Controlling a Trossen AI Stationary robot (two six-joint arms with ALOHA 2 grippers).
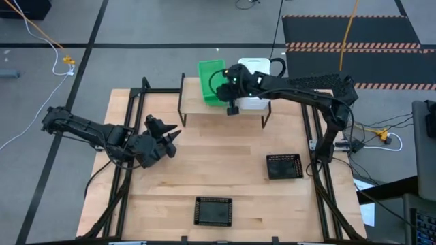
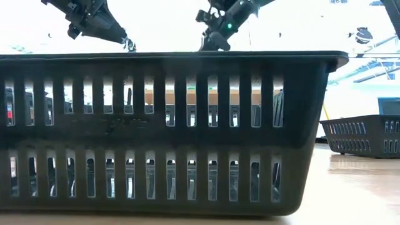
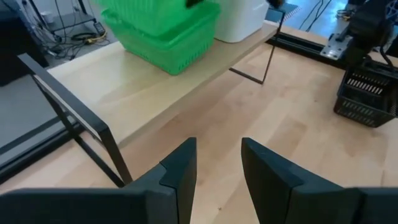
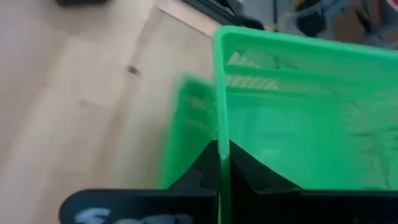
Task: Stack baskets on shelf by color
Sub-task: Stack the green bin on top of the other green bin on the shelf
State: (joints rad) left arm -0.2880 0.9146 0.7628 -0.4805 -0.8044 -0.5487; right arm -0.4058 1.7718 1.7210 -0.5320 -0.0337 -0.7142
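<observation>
High view: my right gripper reaches over the low light-wood shelf on thin black legs and is clenched on the rim of a bright green mesh basket, held over another green one on the shelf beside the smooth white baskets. I judge the rim pinch serves to steer it onto its own colour pile. My left gripper waits over the wooden bench, off the shelf's front-left corner. Two black mesh baskets lie on the bench, well apart, not yet shelved.

Low view: a black mesh basket fills the foreground; both arms show only above its rim.

Left wrist view: the left gripper's fingers stand apart, grasping nothing. Two green baskets appear nested, the white ones just beside.

Right wrist view: the right gripper's fingers close on the thin green wall; a second green basket shows below, blurred.
</observation>
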